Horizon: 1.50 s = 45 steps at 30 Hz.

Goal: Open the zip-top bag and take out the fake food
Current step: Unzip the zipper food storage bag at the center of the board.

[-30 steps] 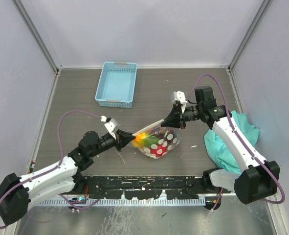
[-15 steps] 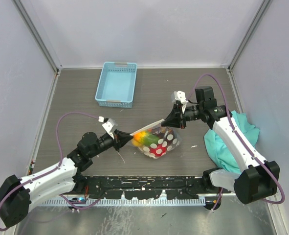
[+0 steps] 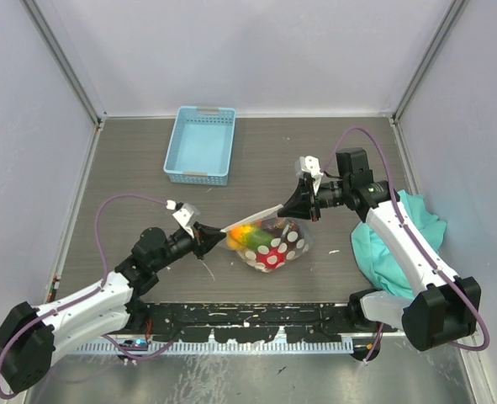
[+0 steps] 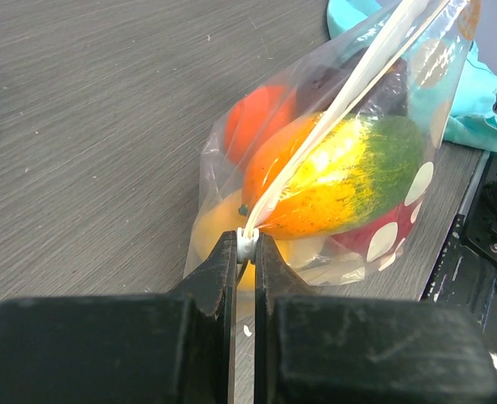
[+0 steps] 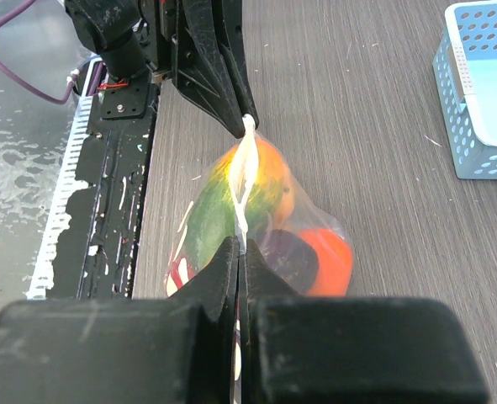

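Observation:
The clear zip-top bag with white dots hangs between both grippers just above the table. It holds the fake food: an orange-green fruit, a red one and a dark purple one. My left gripper is shut on the small white slider at the left end of the zip strip. My right gripper is shut on the strip's right end. The strip is stretched taut between them. The left gripper's fingers show in the right wrist view.
A light blue basket stands at the back left, its corner showing in the right wrist view. A teal cloth lies crumpled at the right under the right arm. A black rail runs along the near edge.
My left gripper has drawn a little to the left with the slider, so the strip between the grippers is longer. The right gripper has held still.

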{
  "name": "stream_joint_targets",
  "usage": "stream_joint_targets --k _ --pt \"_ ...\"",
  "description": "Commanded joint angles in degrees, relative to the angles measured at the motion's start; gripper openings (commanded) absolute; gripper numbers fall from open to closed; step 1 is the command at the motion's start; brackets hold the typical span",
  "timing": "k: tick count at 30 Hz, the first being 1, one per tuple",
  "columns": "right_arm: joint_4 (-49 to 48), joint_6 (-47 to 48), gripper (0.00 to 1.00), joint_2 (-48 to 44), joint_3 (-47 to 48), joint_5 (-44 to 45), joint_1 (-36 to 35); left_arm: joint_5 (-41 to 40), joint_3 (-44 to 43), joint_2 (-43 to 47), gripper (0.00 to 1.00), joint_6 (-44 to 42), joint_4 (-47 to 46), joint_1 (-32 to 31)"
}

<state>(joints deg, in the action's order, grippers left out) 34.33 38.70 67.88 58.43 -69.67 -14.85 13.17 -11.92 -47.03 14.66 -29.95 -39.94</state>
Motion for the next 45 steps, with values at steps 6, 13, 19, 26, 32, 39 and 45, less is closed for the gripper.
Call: stream_joint_targets --k 6,13,19,26,32,39,45 --pt "-0.9 0.3 0.01 -1.2 2.9 -1.0 0.8 -3.1 1.5 -0.1 0.00 0.5 -0.6 1.8" --pt "-0.6 0.5 0.01 -1.0 3.0 -1.1 0.9 -3.3 2.1 -0.3 0.00 0.9 -0.8 2.6" --pt "-0.2 0.9 0.01 -1.0 3.1 -1.1 1.0 -3.4 2.5 -0.6 0.00 1.3 -0.9 3.3" --pt "-0.1 1.0 0.01 -1.0 3.2 -1.1 1.1 -3.6 3.0 -1.0 0.00 1.9 -1.1 4.2" --pt "0.0 1.0 0.01 -1.0 3.2 -1.1 1.2 -3.7 3.5 -1.0 0.00 2.2 -1.1 4.9" --pt "0.0 1.1 0.01 -1.0 3.2 -1.1 1.2 -4.0 4.3 -1.1 0.00 2.8 -1.2 5.8" --pt "0.0 1.1 0.01 -1.1 3.2 -1.3 1.3 -4.1 4.9 -1.0 0.00 3.3 -1.3 6.5"
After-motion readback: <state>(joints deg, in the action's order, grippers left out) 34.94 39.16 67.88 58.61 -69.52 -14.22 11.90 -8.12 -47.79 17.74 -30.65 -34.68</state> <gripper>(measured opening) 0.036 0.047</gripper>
